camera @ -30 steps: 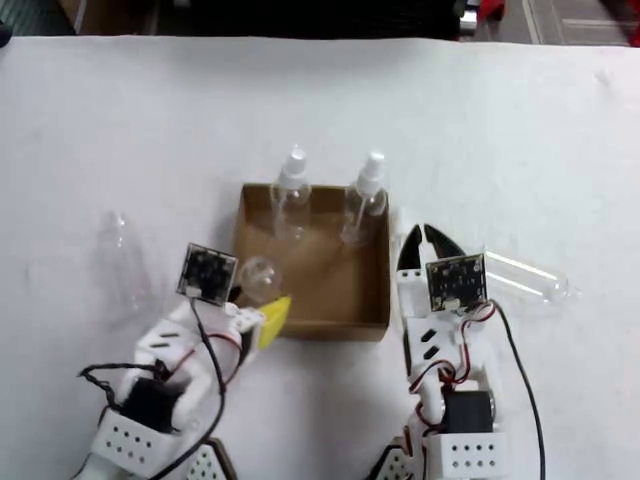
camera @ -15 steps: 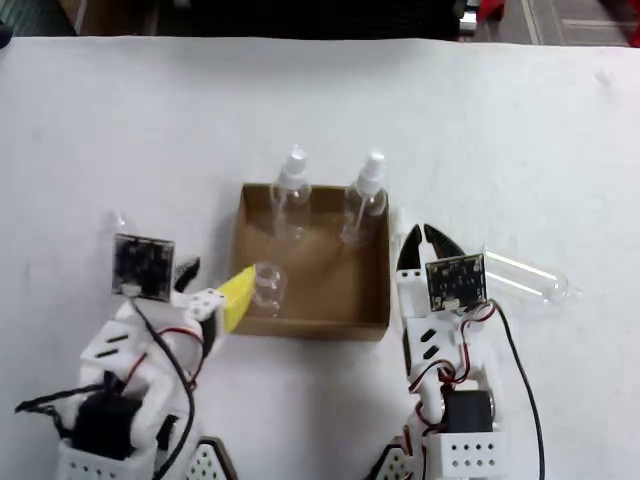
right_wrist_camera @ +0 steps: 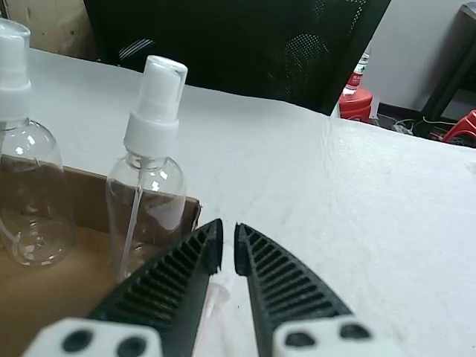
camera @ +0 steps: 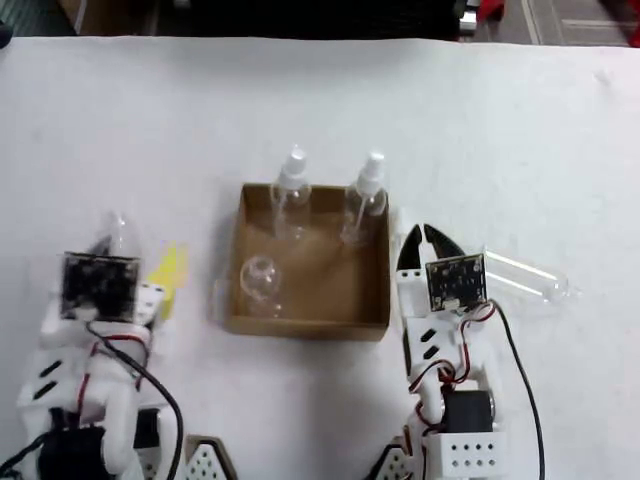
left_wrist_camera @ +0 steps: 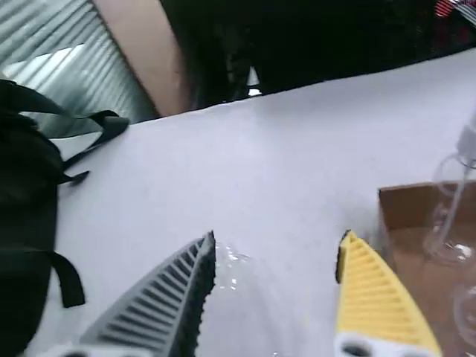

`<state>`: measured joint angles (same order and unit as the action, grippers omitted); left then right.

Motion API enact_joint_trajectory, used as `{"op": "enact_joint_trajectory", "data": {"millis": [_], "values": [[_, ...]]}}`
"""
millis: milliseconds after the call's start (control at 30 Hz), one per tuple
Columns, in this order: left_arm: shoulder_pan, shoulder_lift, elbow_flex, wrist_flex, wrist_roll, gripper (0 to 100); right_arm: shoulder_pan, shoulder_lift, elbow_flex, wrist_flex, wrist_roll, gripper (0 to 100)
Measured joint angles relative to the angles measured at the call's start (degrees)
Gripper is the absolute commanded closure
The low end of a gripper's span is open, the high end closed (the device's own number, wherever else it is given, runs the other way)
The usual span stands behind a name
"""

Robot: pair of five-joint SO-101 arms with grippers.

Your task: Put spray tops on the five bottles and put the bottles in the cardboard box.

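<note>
The cardboard box (camera: 375, 300) sits mid-table. Two clear bottles with white spray tops (camera: 292, 195) (camera: 365, 200) stand at its back wall, and a topless bottle (camera: 262, 280) stands at its front left. My left gripper (camera: 138, 250) (left_wrist_camera: 279, 242) is open left of the box, its grey and yellow fingers on either side of a clear topless bottle (camera: 118, 232) (left_wrist_camera: 232, 268) on the table. My right gripper (camera: 425, 242) (right_wrist_camera: 227, 242) is slightly open and holds nothing, just right of the box. Another clear bottle (camera: 525, 275) lies right of it.
White table all round, with open room behind the box. A black bag (left_wrist_camera: 30, 216) lies off the table's left side and a dark chair (right_wrist_camera: 245, 44) stands beyond the far edge.
My left gripper has swung left, away from the box and the topless bottle in it, to the bottle on the left. The right arm has not moved.
</note>
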<state>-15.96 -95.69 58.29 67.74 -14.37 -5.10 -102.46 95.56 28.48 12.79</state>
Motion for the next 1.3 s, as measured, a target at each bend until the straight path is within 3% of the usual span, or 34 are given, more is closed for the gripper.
{"op": "enact_joint_trajectory", "data": {"millis": [133, 333, 467, 733, 1000, 1167, 1300], "values": [[-4.13, 0.00, -3.69, 0.00, -5.80, 77, 0.00, 0.00, 0.00, 0.00, 0.00, 98.3], [-10.99, 0.00, -5.36, 0.00, -13.89, 89, 0.00, 0.00, 0.00, 0.00, 0.00, 98.3], [-15.21, 0.00, -5.36, 0.00, -17.67, 90, 0.00, 0.00, 0.00, 0.00, 0.00, 98.3], [-16.62, 1.76, -5.45, 4.57, -17.49, 90, 0.00, 0.00, 0.00, 0.00, 0.00, 98.3], [-16.88, 25.93, -7.91, 6.07, -15.91, 91, 0.00, 0.00, 0.00, 0.00, 0.00, 98.3], [-16.88, 39.82, -18.55, 16.53, -10.02, 90, 0.00, 0.00, 0.00, 0.00, 0.00, 98.3], [-16.88, 43.43, -25.93, 24.97, -8.79, 90, 0.00, 0.00, 0.00, 0.00, 0.00, 98.3]]}}
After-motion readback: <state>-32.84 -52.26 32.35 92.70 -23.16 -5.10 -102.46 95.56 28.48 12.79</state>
